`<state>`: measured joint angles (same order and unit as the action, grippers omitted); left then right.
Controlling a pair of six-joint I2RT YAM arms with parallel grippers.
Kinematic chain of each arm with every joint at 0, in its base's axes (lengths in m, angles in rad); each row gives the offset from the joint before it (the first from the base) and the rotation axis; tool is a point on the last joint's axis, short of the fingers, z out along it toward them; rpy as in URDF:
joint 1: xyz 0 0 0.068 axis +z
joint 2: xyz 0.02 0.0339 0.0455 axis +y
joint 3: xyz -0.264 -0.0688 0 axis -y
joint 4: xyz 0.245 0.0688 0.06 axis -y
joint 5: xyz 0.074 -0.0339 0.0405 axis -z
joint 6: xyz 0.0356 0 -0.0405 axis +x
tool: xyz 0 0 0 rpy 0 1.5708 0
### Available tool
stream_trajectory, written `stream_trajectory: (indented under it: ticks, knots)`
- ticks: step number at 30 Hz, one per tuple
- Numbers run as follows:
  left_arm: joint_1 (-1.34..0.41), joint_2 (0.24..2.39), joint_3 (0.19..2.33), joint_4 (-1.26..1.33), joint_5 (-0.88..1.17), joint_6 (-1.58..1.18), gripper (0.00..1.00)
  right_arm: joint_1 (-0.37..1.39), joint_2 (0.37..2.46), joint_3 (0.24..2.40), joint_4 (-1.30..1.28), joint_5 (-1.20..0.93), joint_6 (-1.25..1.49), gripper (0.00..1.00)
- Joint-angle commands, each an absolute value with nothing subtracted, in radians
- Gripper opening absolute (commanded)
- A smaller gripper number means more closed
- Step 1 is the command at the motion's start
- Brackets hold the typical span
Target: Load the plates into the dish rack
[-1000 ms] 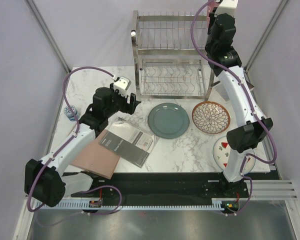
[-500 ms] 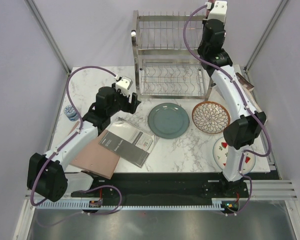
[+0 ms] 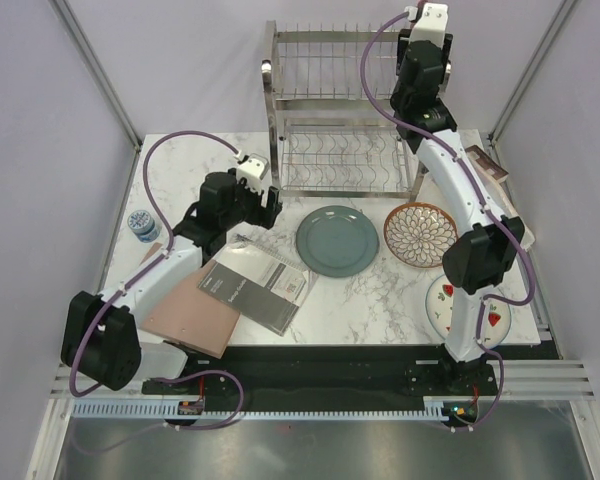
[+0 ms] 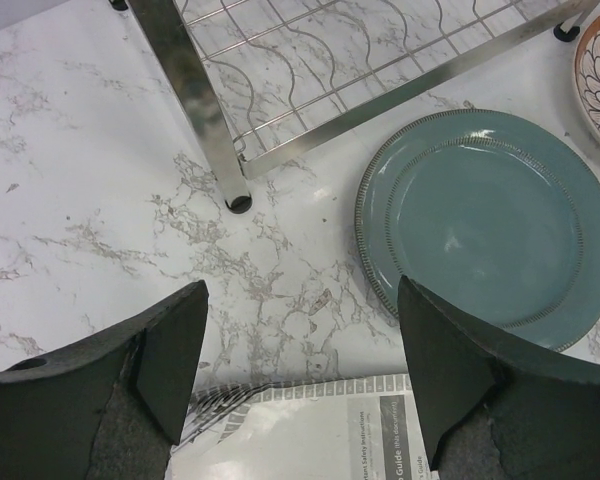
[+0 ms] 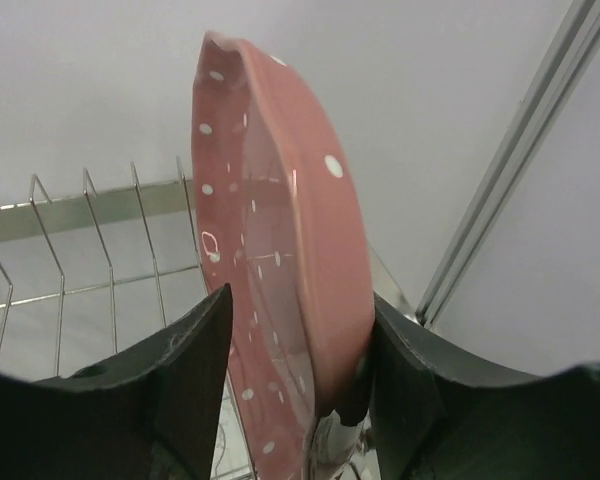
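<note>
right gripper [image 5: 298, 300]: pink plate [image 5: 280, 180] on edge between its fingers, at dish rack [image 5: 100, 205] top tier; pinching or loose, cannot tell. left gripper [image 4: 300, 300] spread, empty; grey-green plate [image 4: 490, 225] at its 2 o'clock.

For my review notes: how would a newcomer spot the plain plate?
Find the steel dish rack at the far edge of the table. Directly in front of it lies the grey-green plate, left of the petal-patterned plate; it alone has no pattern.

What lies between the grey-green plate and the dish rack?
Nothing, only bare marble tabletop, between the grey-green plate and the dish rack; the left wrist view shows it.
</note>
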<state>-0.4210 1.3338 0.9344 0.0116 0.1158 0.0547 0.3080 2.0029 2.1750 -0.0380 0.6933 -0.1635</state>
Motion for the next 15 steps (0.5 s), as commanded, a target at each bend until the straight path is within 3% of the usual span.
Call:
stream_trajectory:
  ticks: [1,12,15]
  knots:
    - [-0.416,1.336,0.985,0.04,0.12,0.014,0.84,0.318,1.953,2.181,0.058,0.664,-0.184,0.61]
    - [-0.416,1.385,0.996,0.043,0.164,-0.095,0.84,0.416,1.747,2.016,0.164,0.701,-0.371,0.67]
    - [-0.423,1.439,0.999,0.026,0.199,-0.161,0.84,0.433,1.677,1.961,0.112,0.806,-0.466,0.72]
